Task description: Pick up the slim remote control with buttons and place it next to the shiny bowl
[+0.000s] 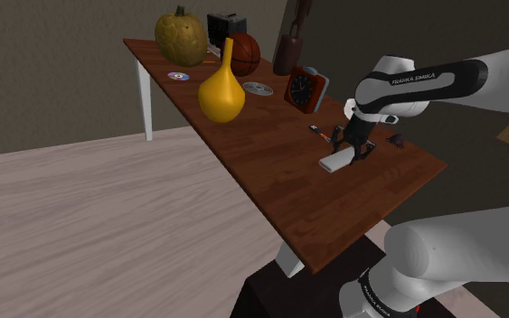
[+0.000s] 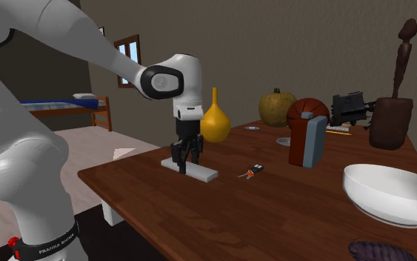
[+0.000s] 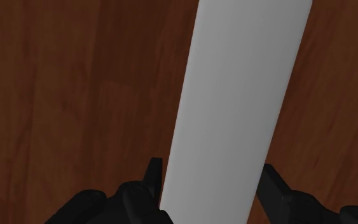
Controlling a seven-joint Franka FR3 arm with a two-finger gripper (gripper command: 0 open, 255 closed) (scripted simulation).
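Arm: at the second exterior view's left, you see the white Franka arm (image 2: pixel 88 52) bend down over the dark reddish-brown wooden table (image 2: pixel 273 219).
Gripper: your all-black two-finger gripper (image 2: pixel 185 162) points straight down, its tips at the tabletop.
Fingers: in the wrist view the fingers (image 3: pixel 152 181) stand apart by the remote's width, one against each long edge, so you have it clasped between them.
Remote: the slim plain grey-white remote control (image 2: pixel 199 172) lies flat on the table under the gripper. No buttons are drawn on it. One end sticks out toward the shoulder view's lower left (image 1: pixel 332 164), and in the wrist view its long body runs away from the hand (image 3: pixel 234 95).
Vase: behind the gripper you find the yellow long-necked vase (image 2: pixel 215 122), upright and apart from the remote.
Small item: just to the right of the remote's far end sits a small dark key-like object with an orange part (image 2: pixel 251 172), not touching the remote.
Pumpkin: a lumpy olive-yellow pumpkin (image 2: pixel 276 107) stands at the table's far end.
Clock: a red boxy clock with a dark dial (image 1: pixel 302 88) stands upright, mid-table.
Bowl: at the second exterior view's right you have the wide white bowl (image 2: pixel 377 199), well apart from the remote, with the clock between them.
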